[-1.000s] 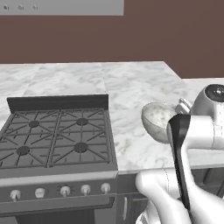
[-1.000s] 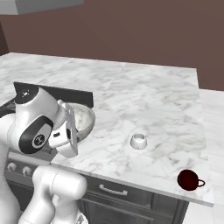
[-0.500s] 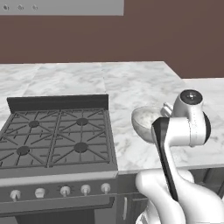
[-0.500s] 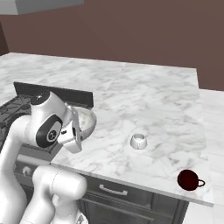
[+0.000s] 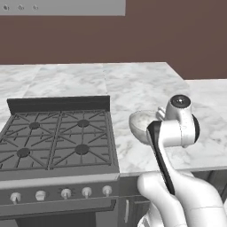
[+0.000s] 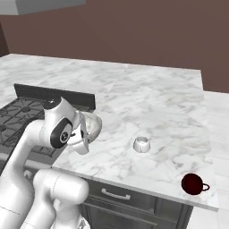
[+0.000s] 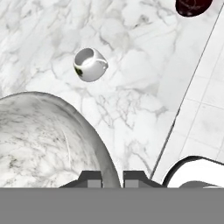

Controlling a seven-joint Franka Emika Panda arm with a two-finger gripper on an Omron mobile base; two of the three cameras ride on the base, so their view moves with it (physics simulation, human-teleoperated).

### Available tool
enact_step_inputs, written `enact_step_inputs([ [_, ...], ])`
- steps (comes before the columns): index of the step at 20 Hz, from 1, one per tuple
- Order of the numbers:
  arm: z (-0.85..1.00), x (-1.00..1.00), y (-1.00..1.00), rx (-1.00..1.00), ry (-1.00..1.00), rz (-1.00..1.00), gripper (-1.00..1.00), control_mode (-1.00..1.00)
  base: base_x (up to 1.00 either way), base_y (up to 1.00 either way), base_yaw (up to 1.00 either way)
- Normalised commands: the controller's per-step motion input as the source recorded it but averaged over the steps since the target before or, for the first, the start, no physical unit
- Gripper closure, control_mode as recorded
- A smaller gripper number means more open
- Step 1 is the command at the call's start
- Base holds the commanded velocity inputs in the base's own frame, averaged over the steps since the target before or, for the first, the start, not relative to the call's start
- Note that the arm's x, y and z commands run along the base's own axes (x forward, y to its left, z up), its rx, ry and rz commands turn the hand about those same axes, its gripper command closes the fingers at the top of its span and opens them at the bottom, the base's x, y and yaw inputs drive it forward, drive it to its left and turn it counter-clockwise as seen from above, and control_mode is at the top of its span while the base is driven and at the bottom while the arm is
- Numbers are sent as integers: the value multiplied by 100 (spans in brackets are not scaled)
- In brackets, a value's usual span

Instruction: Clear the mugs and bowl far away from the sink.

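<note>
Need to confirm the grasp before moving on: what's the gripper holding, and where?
The gripper holds the bowl by its rim, one finger on each side of the wall.

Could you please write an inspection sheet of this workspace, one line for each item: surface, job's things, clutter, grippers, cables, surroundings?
Surface: white marble counter beside a black gas stove.
Job's things: the speckled bowl is pinched by its rim in the gripper, next to the stove; whether it is lifted off the counter, I cannot tell. One pale mug stands alone on the counter to the right of the bowl; a dark red mug is near the counter's front right corner.
Clutter: nothing seen.
Grippers: gripper shut on the bowl rim, one finger on each side of the wall.
Cables: nothing seen.
Surroundings: brown wall behind the counter, dark cabinet fronts below.
</note>
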Motion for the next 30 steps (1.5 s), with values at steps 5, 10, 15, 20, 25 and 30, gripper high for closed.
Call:
enact_step_inputs([
  [5, -23, 28, 0, 0, 0, 0, 100, -100, 0, 0, 0],
  [10, -26, 30, 0, 0, 0, 0, 100, -100, 0, 0, 0],
  [15, -27, 29, 0, 0, 0, 0, 100, -100, 0, 0, 0],
  [20, -25, 34, 0, 0, 4, 0, 100, -100, 0, 0, 0],
  [25, -26, 43, 0, 0, 7, 0, 100, -100, 0, 0, 0],
  [30, -23, 42, 0, 0, 10, 0, 100, -100, 0, 0, 0],
])
